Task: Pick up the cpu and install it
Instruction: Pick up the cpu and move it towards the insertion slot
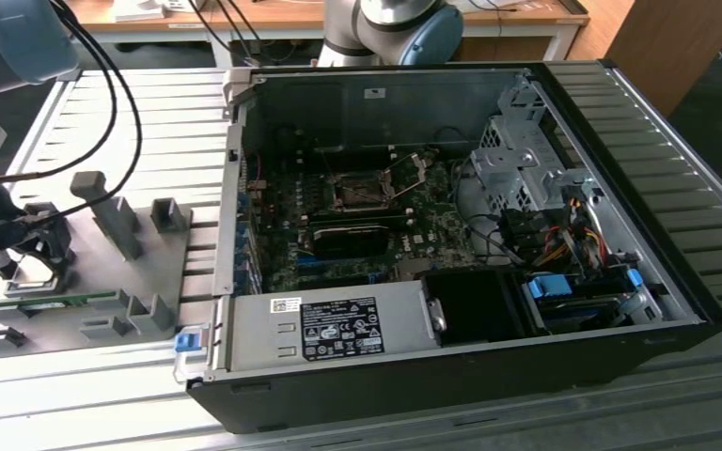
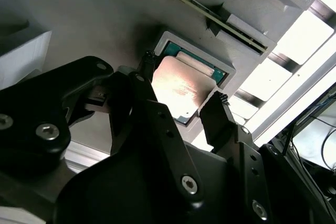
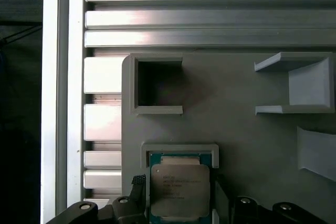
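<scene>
Your black two-fingered gripper (image 2: pixel 185 80) hangs over the grey plastic tray (image 2: pixel 105 19) with its jaws spread apart. One fingertip (image 2: pixel 149 61) stands on each side of the small flat square silver-topped cpu (image 2: pixel 181 90). You can see the cpu lying flat in its raised-rim pocket (image 3: pixel 180 148) near the tray's edge, ungripped.

The end effector (image 2: pixel 185 80) hangs low at the exterior view's left, its two black fingers (image 2: pixel 223 114) held apart
</scene>
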